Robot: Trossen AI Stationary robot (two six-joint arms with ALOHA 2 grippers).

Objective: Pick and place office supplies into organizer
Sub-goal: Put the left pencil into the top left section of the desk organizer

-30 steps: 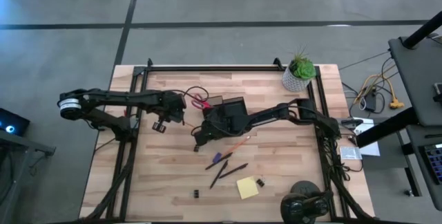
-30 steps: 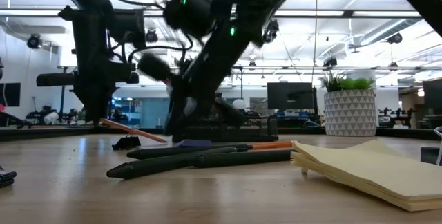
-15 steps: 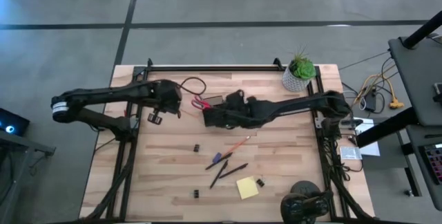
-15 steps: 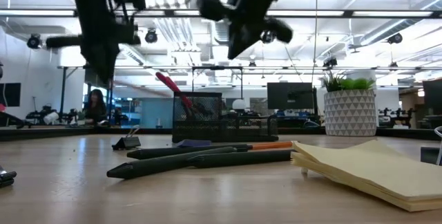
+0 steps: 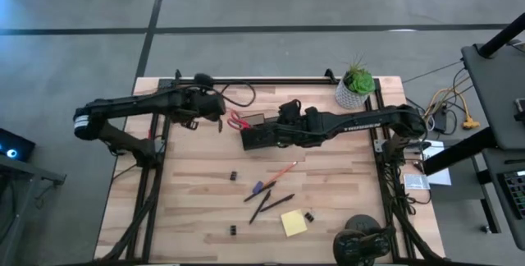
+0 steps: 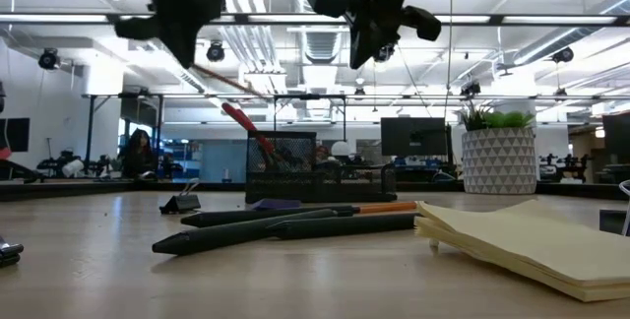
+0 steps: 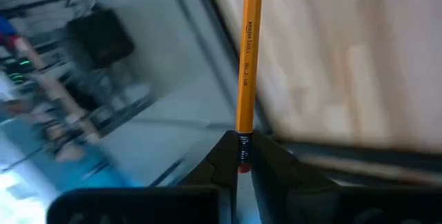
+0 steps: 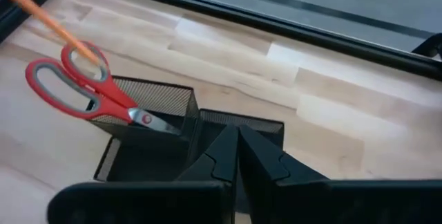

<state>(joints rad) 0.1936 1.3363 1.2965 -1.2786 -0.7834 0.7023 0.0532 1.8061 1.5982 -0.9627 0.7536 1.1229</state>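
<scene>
My left gripper [image 5: 215, 116] is up over the table's far left, shut on an orange pencil [image 7: 248, 51]. In the low view the pencil [image 6: 231, 83] slants down from the gripper [image 6: 187, 38]. My right gripper [image 8: 237, 137] is shut with nothing in it, above the black mesh organizer [image 5: 262, 136]. Red-handled scissors [image 8: 76, 89] stand blades-down in the organizer's left compartment, handles sticking out. On the table in front lie a second orange pencil [image 5: 283, 169], a purple-tipped pen [image 5: 261, 188], dark pens [image 5: 275, 203] and a yellow sticky pad [image 5: 294, 222]. My left gripper pinches the pencil at its eraser end, on the metal band [image 7: 242, 144], between the two fingertips. The pencil sticks out at an angle to the fingers. The fingers slant down, and the pencil is lifted clear of the table.
A potted plant [image 5: 355, 85] stands at the far right corner. Small black binder clips [image 5: 233, 175] [image 5: 309, 216] [image 5: 233, 230] are scattered on the near half. A black frame rail [image 5: 246, 80] runs along the far edge.
My left gripper has risen with the pencil and gone toward the far edge; the pencil, low over the table before, now hangs high and clear. My right gripper has climbed off the organizer, moving up and to the right, and the scissors stay in the organizer.
</scene>
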